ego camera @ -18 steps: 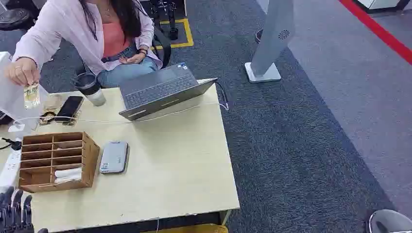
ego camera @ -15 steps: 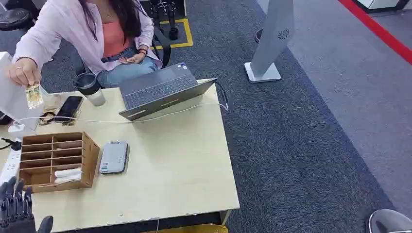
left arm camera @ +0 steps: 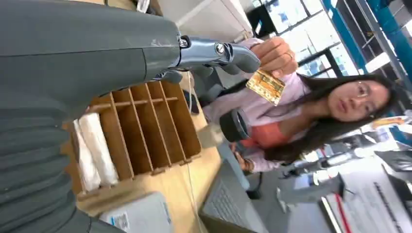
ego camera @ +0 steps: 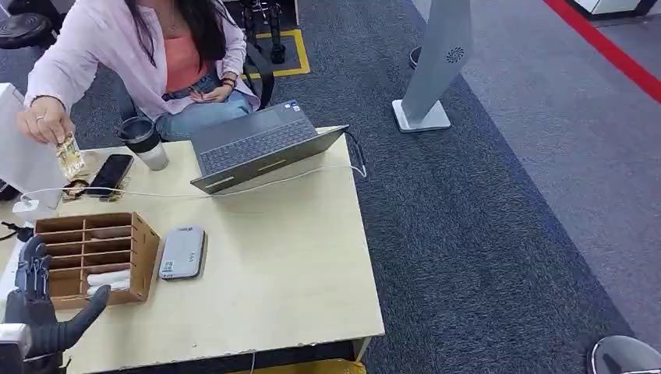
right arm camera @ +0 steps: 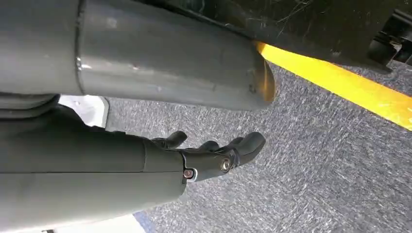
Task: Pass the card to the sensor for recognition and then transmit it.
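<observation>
Card at eleven o'clock, with the person

Our left hand (ego camera: pixel 35 300) is released, fingers apart; a person's hand (ego camera: pixel 43 125) pinches the card (ego camera: pixel 70 154); our right hand (right arm camera: pixel 214 155) hangs empty.

We can't read the print on the card (ego camera: pixel 70 155) the person's hand (ego camera: pixel 44 122) pinches out past the left hand (ego camera: pixel 43 300); it's just a gold blur, and their fingers cover its upper end. In the wrist view the left hand's own grey bulk hides the near end of the wooden organizer (left arm camera: pixel 141 131), and we can't tell what the white rolls (left arm camera: pixel 94 148) in its slot closest to the hand really are. The label on the grey sensor (ego camera: pixel 183 252) beside the organizer is too small to read. The right hand (right arm camera: pixel 214 153) hangs over carpet, fingertips partly hidden behind each other.
</observation>
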Controlling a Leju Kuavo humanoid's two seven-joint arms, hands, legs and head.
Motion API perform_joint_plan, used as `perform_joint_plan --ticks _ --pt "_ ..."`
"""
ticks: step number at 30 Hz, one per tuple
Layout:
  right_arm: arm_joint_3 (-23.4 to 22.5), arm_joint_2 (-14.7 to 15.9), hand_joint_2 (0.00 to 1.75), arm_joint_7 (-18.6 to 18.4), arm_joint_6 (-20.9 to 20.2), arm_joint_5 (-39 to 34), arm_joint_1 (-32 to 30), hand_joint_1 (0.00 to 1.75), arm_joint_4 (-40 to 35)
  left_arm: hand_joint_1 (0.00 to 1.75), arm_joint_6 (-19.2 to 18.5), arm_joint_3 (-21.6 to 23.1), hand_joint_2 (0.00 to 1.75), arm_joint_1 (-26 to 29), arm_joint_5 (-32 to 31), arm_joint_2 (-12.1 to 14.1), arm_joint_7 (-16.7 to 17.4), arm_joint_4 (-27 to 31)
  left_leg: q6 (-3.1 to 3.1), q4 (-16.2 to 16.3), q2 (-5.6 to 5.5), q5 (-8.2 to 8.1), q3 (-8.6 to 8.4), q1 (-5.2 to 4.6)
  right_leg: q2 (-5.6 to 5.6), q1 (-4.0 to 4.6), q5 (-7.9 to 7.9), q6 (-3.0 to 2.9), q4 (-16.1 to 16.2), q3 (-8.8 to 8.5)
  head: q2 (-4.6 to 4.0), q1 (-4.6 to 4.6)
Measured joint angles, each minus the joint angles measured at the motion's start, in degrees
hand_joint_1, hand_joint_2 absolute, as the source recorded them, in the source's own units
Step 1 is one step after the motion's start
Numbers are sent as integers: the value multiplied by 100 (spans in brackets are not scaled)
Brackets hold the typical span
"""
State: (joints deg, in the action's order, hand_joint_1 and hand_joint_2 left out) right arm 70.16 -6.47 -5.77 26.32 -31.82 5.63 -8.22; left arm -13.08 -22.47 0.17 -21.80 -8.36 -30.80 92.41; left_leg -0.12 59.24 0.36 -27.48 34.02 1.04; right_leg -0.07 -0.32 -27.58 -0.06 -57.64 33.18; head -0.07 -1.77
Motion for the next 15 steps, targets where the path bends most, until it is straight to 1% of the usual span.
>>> perform_joint_plan --ticks 9,11,15 --pt "234 -11 0 -131 -140 92 29 0 2 0 1307 376 175 -458 -1246 379 475 -498 0 0 0 1 1 0 1 0 0 0 0 0 0 2" --pt "278 -17 0 -164 -169 120 38 0 0 0 1543 451 175 -564 -1484 451 580 -599 0 0 0 1 1 0 1 0 1 -1 0 0 0 2" --pt "278 -17 0 -164 -169 120 38 0 0 0 1543 451 175 -564 -1484 451 580 -599 0 0 0 1 1 0 1 0 1 -1 0 0 0 2"
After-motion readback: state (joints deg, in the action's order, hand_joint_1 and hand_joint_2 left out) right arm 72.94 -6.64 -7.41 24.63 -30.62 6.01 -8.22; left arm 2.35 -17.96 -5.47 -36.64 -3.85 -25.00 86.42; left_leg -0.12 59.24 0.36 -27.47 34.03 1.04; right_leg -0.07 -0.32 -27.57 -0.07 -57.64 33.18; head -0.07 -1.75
